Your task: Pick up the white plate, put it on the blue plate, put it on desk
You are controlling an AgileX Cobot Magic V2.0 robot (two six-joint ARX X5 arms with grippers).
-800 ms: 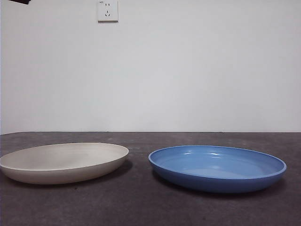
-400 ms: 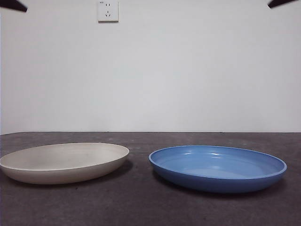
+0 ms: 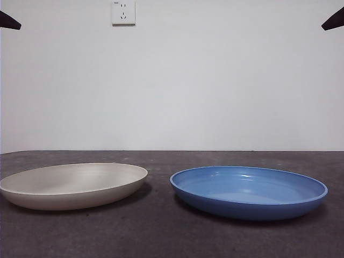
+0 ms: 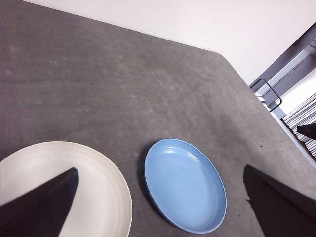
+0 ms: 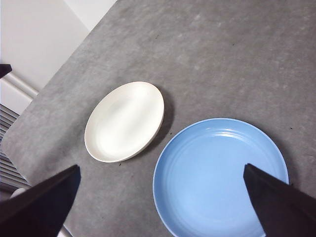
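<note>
Resting flat on the desk (image 3: 161, 236), the white plate (image 3: 73, 185) lies just beside the blue plate (image 3: 248, 191), apart from it. Above the white plate, the left gripper (image 4: 158, 207) hangs with jaws spread wide; the right gripper (image 5: 163, 207), equally spread, hangs over the blue plate. Nothing is grasped: next, the left gripper must descend to the white plate's rim.

I see nothing above the white plate (image 3: 73, 185) or the blue plate (image 3: 248, 192); a bare strip of surface (image 3: 159, 220) separates them, with open surface behind.
</note>
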